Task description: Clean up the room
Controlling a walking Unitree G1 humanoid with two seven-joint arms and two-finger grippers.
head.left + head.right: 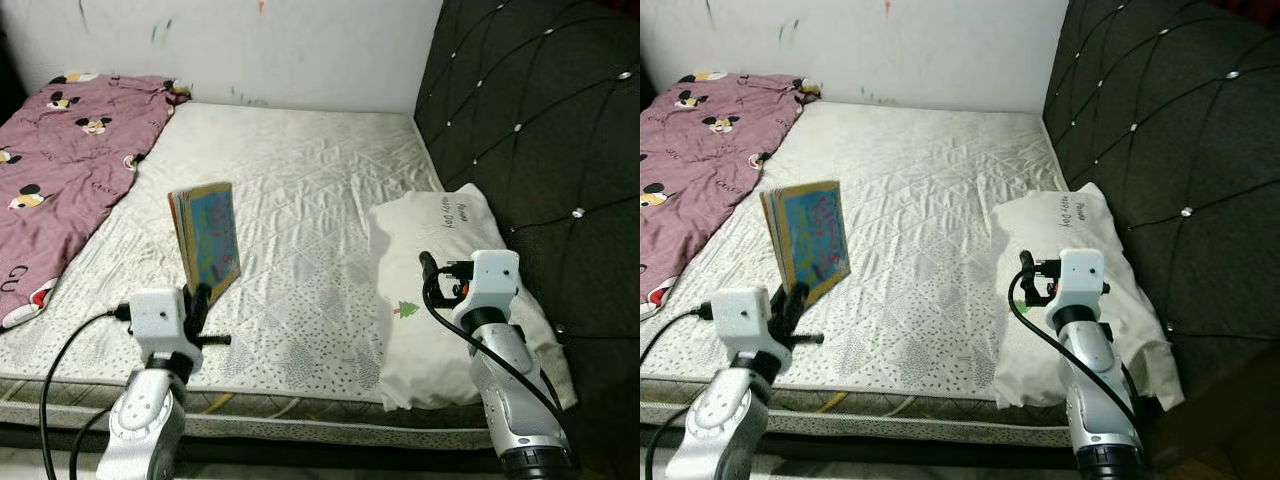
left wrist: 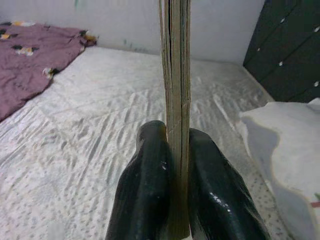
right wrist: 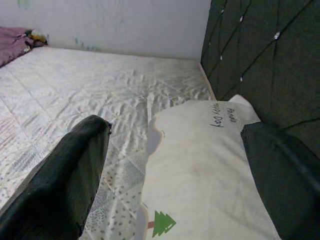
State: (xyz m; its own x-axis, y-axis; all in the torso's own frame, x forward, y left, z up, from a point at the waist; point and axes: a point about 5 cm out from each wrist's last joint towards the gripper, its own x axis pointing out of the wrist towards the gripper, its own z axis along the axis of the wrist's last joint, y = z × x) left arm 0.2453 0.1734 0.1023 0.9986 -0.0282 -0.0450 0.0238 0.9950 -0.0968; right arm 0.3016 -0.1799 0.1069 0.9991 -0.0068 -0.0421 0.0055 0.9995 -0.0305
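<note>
Currently our left gripper (image 2: 177, 165) is clamped on the lower edge of a thin blue-covered picture book (image 1: 210, 238), holding it upright above the white quilted mattress (image 1: 300, 190). Our right gripper (image 3: 185, 165) hovers spread wide, empty, over the white pillow (image 1: 440, 250).

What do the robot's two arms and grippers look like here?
Both arms are silver metal with rounded joints, each topped by a white boxy wrist housing. Black cables loop from each housing down along the arm. The left gripper and right gripper each have two long, glossy black fingers with rounded tips. No markings can be made out.
</note>
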